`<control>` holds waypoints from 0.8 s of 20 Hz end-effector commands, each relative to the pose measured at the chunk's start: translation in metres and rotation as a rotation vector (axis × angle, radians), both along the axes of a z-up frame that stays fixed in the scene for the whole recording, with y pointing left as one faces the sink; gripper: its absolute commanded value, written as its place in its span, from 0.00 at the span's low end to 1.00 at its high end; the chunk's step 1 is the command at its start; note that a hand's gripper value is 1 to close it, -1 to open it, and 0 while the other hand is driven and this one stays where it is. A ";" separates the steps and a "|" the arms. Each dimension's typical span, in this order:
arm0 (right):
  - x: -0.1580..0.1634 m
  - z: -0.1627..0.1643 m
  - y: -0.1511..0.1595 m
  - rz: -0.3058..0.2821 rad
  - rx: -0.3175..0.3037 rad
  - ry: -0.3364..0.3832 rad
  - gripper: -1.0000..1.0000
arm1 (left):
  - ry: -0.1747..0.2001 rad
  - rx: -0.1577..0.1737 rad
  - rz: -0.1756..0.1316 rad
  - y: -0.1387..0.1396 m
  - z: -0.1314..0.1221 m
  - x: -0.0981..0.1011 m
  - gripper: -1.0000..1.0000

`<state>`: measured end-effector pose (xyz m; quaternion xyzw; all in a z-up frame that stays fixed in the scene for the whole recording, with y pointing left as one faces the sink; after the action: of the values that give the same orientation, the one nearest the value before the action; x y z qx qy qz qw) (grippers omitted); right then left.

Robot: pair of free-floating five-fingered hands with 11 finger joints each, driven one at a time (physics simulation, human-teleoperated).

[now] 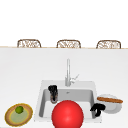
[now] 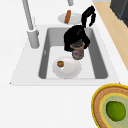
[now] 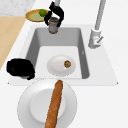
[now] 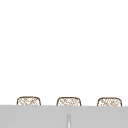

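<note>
My left hand (image 1: pixel 52 89) is above the sink (image 1: pixel 40 106) at its left side, fingers curled round the top of a small upright jar (image 1: pixel 53 98). From the sides the same hand (image 2: pixel 75 35) (image 3: pixel 54 13) grips the jar (image 2: pixel 78 52) (image 3: pixel 53 25) above the basin floor. My right hand (image 1: pixel 98 108) hovers over the sink's right rim, fingers loosely curved and holding nothing; it also shows as the hand (image 2: pixel 88 15) (image 3: pixel 20 68) beside the baguette plate. A white plate (image 2: pixel 71 70) (image 3: pixel 56 66) with a cookie (image 2: pixel 60 64) (image 3: pixel 67 63) lies in the basin.
A big red ball (image 1: pixel 67 114) covers the sink's front. A baguette (image 1: pixel 110 100) (image 3: pixel 54 103) lies on a white plate (image 1: pixel 113 107) (image 3: pixel 27 105) at the right. A lime (image 1: pixel 19 109) (image 2: pixel 115 111) sits on a woven plate (image 1: pixel 10 117) at the left. The faucet (image 1: pixel 67 72) stands behind the basin.
</note>
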<state>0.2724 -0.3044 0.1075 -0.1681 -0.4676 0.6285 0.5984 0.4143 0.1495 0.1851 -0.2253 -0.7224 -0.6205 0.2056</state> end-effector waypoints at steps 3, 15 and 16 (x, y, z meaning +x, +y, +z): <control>0.000 0.000 0.000 0.000 0.000 0.000 0.50 | 0.001 0.001 -0.036 0.033 0.040 -0.007 1.00; 0.000 0.000 0.000 0.000 0.000 0.000 0.50 | 0.051 0.001 -0.007 0.120 0.076 -0.014 1.00; 0.000 0.000 0.000 0.000 0.000 0.000 0.50 | 0.047 0.001 -0.002 0.127 0.076 -0.012 1.00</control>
<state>0.2724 -0.3044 0.1075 -0.1681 -0.4676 0.6285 0.5984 0.4015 0.2532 0.2570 -0.2284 -0.7211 -0.6201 0.2079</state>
